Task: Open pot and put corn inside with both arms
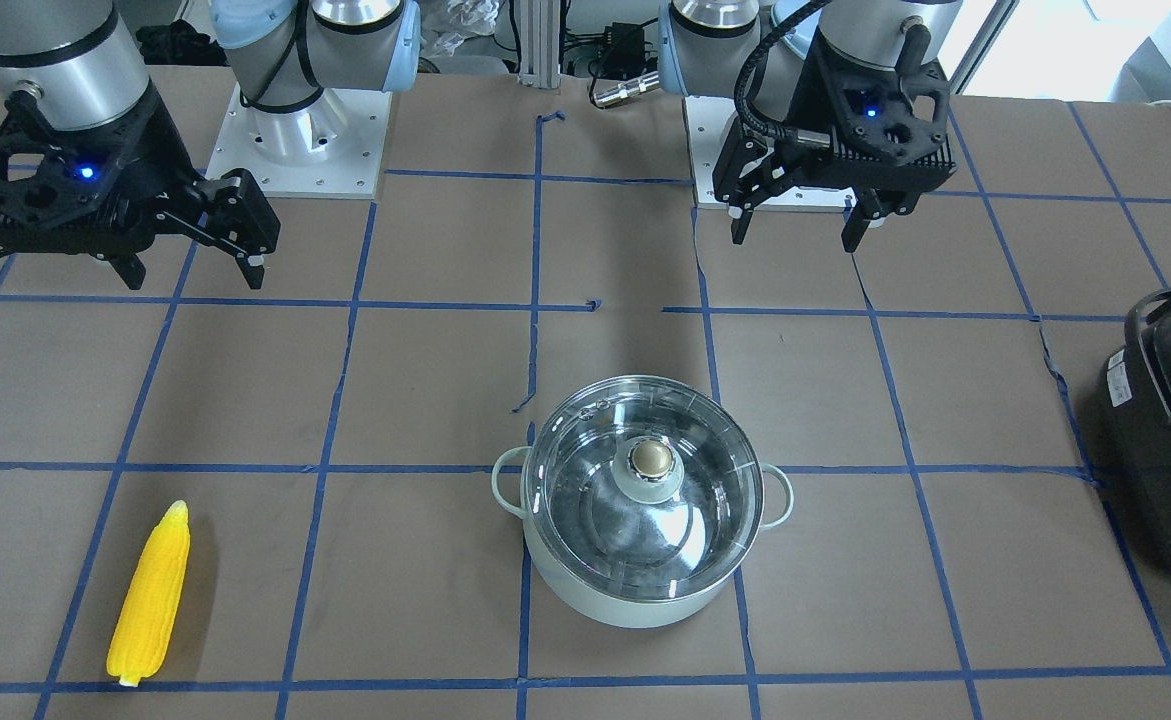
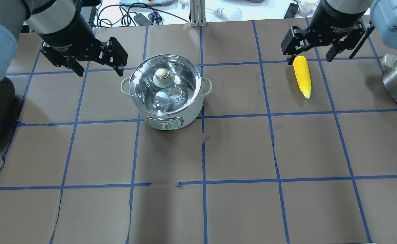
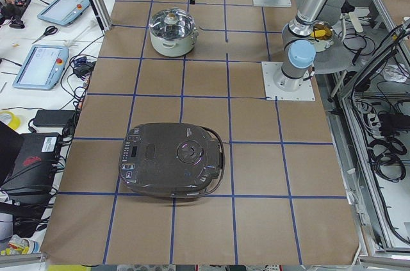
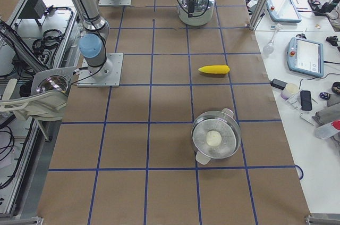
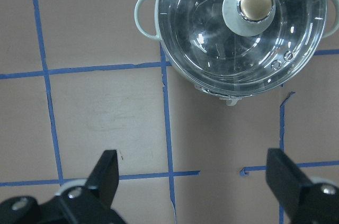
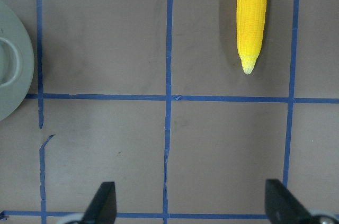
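Both arms hang raised with wrists pointing down, the left gripper [image 1: 797, 238] gaping wide and empty short of the lidded pot [image 1: 642, 510], the right gripper [image 1: 192, 272] equally wide and empty short of the corn [image 1: 150, 595], which lies flat well apart from the pot.

front-facing: across worktop [image 1: 245, 380], facing arm bases [image 1: 295, 130], steeply down | overhead: behind those bases, forward and down | sides: far off at either worktop end, along it | wrists: close, straight down beyond left tool [image 5: 190, 152] and right tool [image 6: 188, 183] | shared: pot [image 1: 625, 600] in front-facing, overhead, left wrist; corn [image 2: 302, 76] in overhead, right wrist
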`<state>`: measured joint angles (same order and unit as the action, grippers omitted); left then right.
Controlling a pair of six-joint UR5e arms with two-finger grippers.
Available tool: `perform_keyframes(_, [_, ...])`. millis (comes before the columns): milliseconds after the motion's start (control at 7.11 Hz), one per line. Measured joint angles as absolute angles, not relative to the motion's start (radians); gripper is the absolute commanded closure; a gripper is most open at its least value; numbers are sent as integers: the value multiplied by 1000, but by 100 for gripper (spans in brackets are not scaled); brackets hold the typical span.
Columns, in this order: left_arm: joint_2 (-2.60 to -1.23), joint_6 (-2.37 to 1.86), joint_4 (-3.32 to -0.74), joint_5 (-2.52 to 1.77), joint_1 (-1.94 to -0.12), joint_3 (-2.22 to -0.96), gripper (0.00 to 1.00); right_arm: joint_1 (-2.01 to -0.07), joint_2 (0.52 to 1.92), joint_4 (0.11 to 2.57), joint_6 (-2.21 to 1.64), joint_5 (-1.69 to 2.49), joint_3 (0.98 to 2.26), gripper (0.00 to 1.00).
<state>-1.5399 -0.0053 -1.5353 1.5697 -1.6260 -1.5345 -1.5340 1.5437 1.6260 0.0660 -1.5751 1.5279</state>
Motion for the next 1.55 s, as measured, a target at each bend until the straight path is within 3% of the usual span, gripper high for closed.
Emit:
perform_keyframes(844, [-1580, -30, -1520, 1574, -1627, -1520, 0, -1498, 1500, 1625, 70, -1578, 1541, 0])
perform_keyframes(1125, [-1699, -111, -1433, 1569, -1636, -1506, 0, -1423, 1425, 1643, 83, -1571, 1557, 0])
perform_keyframes(1547, [-1904, -232, -1372, 1572, -1716, -1384, 0, -1392, 1262, 1891, 185, -1578, 1566, 0])
